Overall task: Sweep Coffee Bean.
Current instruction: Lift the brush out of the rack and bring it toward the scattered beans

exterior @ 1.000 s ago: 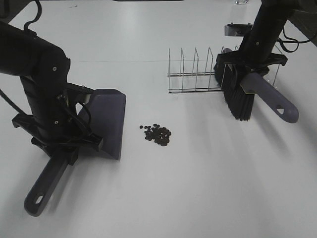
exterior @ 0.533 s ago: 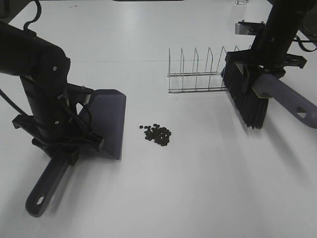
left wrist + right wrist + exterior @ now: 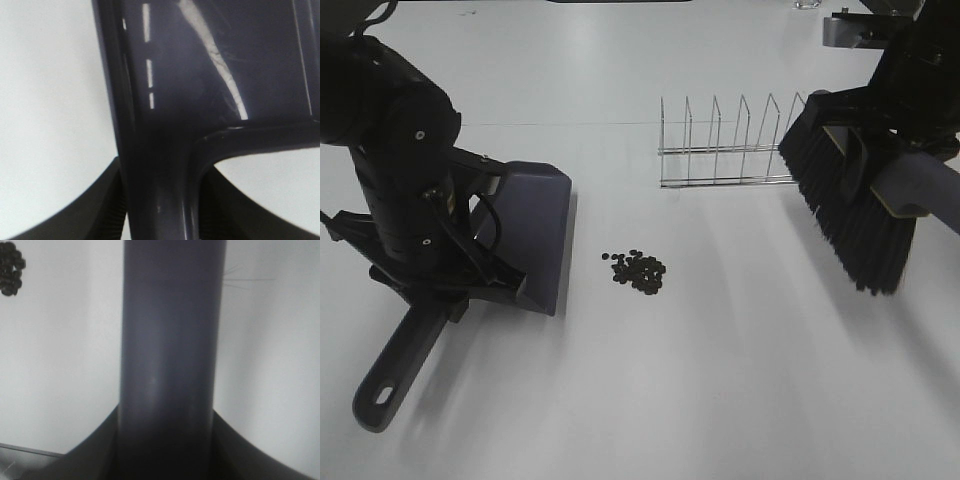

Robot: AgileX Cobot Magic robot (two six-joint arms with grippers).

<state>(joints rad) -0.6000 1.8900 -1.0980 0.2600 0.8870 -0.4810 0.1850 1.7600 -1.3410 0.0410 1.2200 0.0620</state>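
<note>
A small pile of dark coffee beans (image 3: pixel 639 271) lies on the white table, also seen as a dark cluster of coffee beans (image 3: pixel 10 268) in the right wrist view. The purple dustpan (image 3: pixel 535 232) is held slightly above the table, just left of the pile, its open edge facing the beans. My left gripper (image 3: pixel 435 300) is shut on the dustpan's handle (image 3: pixel 160 195). At the far right the brush (image 3: pixel 855 210) with black bristles hangs raised above the table, well right of the beans. My right gripper (image 3: pixel 905 150) is shut on the brush handle (image 3: pixel 170 355).
A wire rack (image 3: pixel 730 145) stands behind the beans, between the pile and the brush. A small grey object (image 3: pixel 850 28) sits at the far right back edge of the table.
The right arm has carried the brush to the right and higher, away from the rack. The left arm has lifted the dustpan slightly.
</note>
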